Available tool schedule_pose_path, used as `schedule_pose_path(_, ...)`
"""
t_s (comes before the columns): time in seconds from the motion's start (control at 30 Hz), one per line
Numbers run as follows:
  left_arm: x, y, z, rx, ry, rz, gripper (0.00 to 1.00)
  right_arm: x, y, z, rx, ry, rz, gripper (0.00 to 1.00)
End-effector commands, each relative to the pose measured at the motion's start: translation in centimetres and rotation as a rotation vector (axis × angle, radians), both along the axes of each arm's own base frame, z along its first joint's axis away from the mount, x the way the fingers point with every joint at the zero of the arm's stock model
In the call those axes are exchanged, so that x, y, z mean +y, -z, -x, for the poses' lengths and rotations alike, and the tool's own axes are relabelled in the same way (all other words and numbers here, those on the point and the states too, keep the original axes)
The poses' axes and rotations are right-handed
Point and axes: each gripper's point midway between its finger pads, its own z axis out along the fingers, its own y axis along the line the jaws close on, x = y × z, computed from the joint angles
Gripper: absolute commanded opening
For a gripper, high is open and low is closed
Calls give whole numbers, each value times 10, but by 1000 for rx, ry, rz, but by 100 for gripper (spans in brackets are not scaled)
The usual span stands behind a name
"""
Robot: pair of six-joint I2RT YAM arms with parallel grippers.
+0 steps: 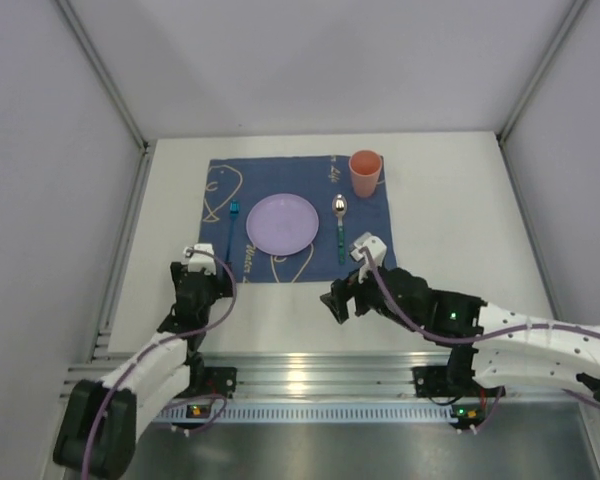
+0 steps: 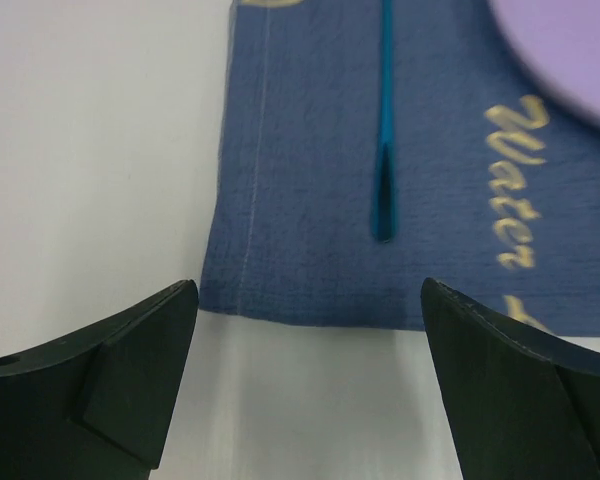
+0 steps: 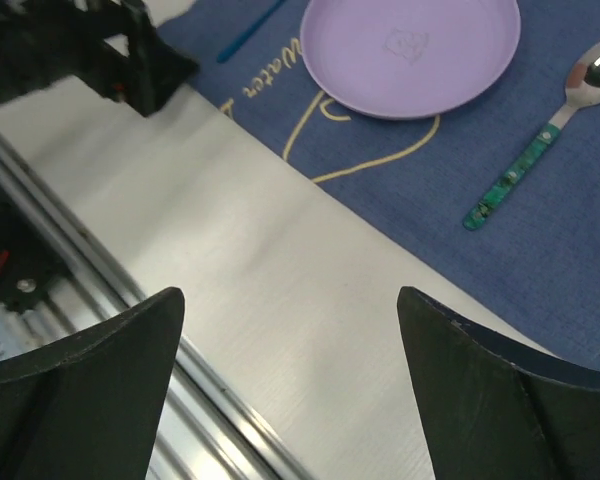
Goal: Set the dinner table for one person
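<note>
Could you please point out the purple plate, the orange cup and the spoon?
purple plate (image 1: 282, 222), top view, its centre.
orange cup (image 1: 365, 175), top view, its side wall.
spoon (image 1: 339, 206), top view, its bowl.

A lilac plate (image 1: 282, 222) sits on a dark blue cloth mat (image 1: 375, 240). Right of the plate lies a green-handled spoon (image 1: 340, 232). An orange cup (image 1: 365, 173) stands beyond that. Left of the plate lies a blue utensil (image 1: 231, 228), probably a fork.

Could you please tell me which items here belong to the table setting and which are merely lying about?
Belong: dinner table, blue mat, purple plate, teal utensil, green-handled utensil, orange cup.
Lying about: nothing loose; only the metal rail.
</note>
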Motion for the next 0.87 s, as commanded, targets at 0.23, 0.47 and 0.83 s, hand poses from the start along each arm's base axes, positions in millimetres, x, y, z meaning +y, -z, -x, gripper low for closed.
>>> schedule_pose_path(0.23,23,-44,-107,-243,-47,104,98,-66,-73,8,-22,146,-217,100)
schedule_pose_path(0.47,28,-14,-125,-168,-32,130,99,-128,-107,-12,-89,423,-282,100)
schedule_pose_path(0.83,28,-17,-127,-194,-29,121,99,-162,-174,-41,-203,742,-279,100)
